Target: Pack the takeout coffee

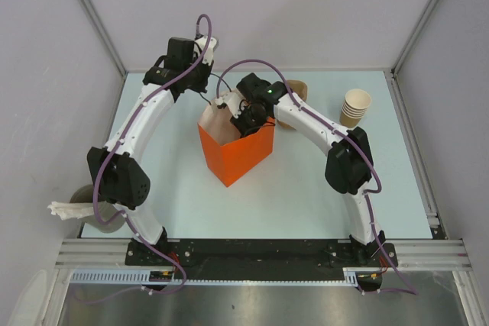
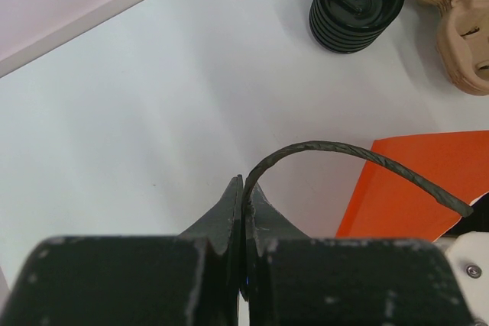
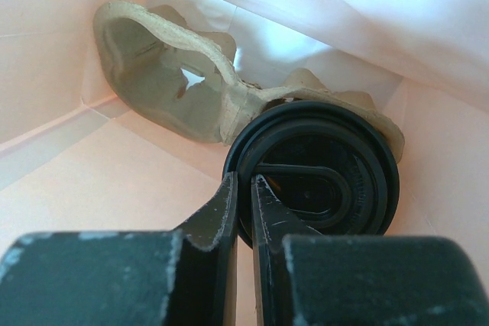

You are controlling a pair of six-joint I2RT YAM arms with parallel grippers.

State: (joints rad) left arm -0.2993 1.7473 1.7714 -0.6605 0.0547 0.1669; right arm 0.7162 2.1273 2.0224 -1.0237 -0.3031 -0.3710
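Now, the takeout coffee [image 3: 328,150] sits deep inside the orange bag [image 1: 237,154], against a moulded cardboard carrier [image 3: 168,74]. Only its round, glossy black lid [image 3: 363,188] shows, with stepped rings and an oval recess. The right claw [image 3: 243,188], closed to a slit, pinches the lid's rim. The left claw [image 2: 244,204] is clamped on the bag's twisted cord handle [image 2: 344,150].

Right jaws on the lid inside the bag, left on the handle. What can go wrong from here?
1. Right jaws pinch only the rim of the round black plastic lid; lifting before opening might pop it off or drag the moulded brown cardboard carrier up.
2. Left jaws hold the orange paper bag by just its dark twisted cord handle; a slip could let the mouth sag shut.
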